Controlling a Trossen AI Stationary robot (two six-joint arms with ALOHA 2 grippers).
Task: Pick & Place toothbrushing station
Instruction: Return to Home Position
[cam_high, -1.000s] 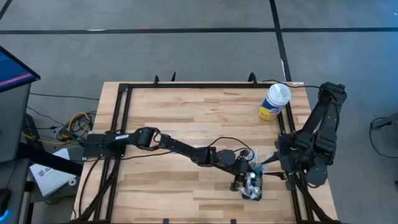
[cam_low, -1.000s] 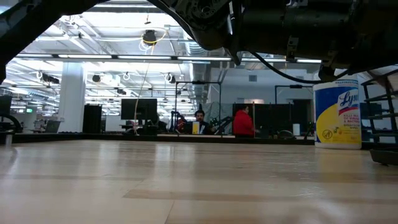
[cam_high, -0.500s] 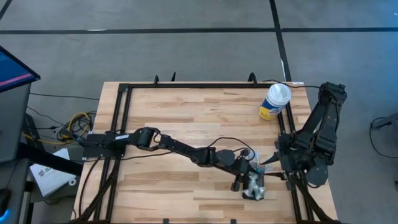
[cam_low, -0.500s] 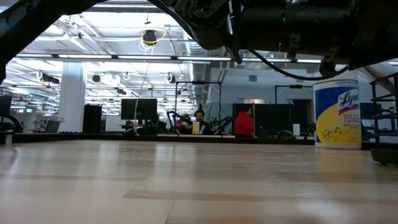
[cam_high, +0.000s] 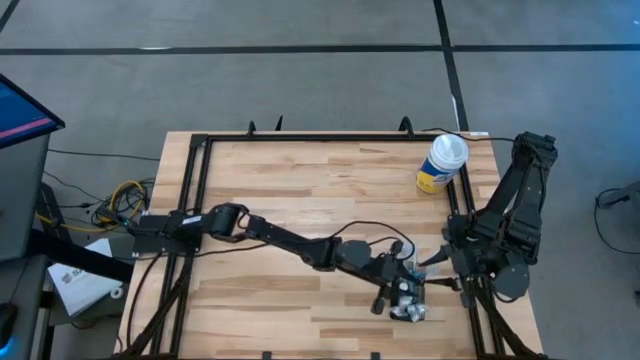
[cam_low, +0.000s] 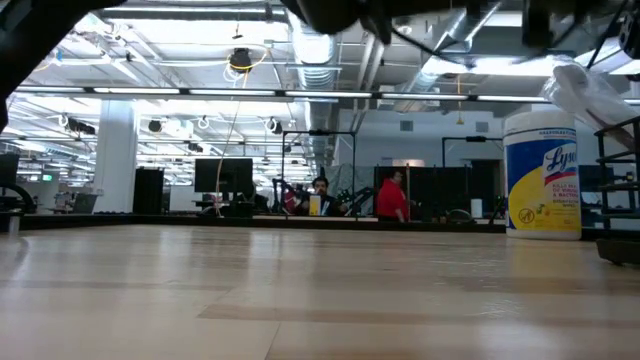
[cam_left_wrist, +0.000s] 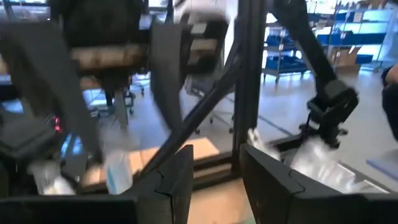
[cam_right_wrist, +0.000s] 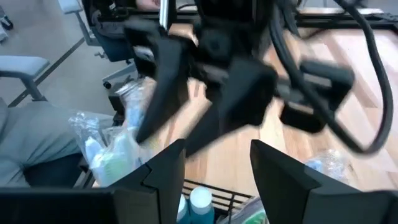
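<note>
Reaching arm: the left arm (cam_high: 290, 238) stretches from its base at the left side of the bench (cam_high: 300, 170) to the right part of the edge opposite the canister.
Left pincer (cam_left_wrist: 216, 160): it sits right at the black wire organizer (cam_high: 413, 304). Whether it touches the wire cannot be told. Its fingers stand moderately apart, with nothing between them.
Toothbrushing station: the black wire organizer stands on the bench near that edge, just beside the base of the right arm (cam_high: 512, 215). Pale and blue items fill it, and from above they cannot be told apart.
Right arm: it is folded up at the bench's right edge.
Right pincer (cam_right_wrist: 216, 154): it points across at the organizer and the left arm's wrist. The fingers are moderately apart and grip nothing. Past them its wrist view shows a white-capped blue bottle (cam_right_wrist: 200, 200) standing in the wire organizer.
Wipes canister (cam_high: 443, 162): it has a white lid and a yellow-and-blue label. It stands upright at the opposite right corner, well apart from the organizer.
Room: the low view shows a person in a red top (cam_low: 390, 196) and a second person (cam_low: 320, 190), both far behind the bench.
</note>
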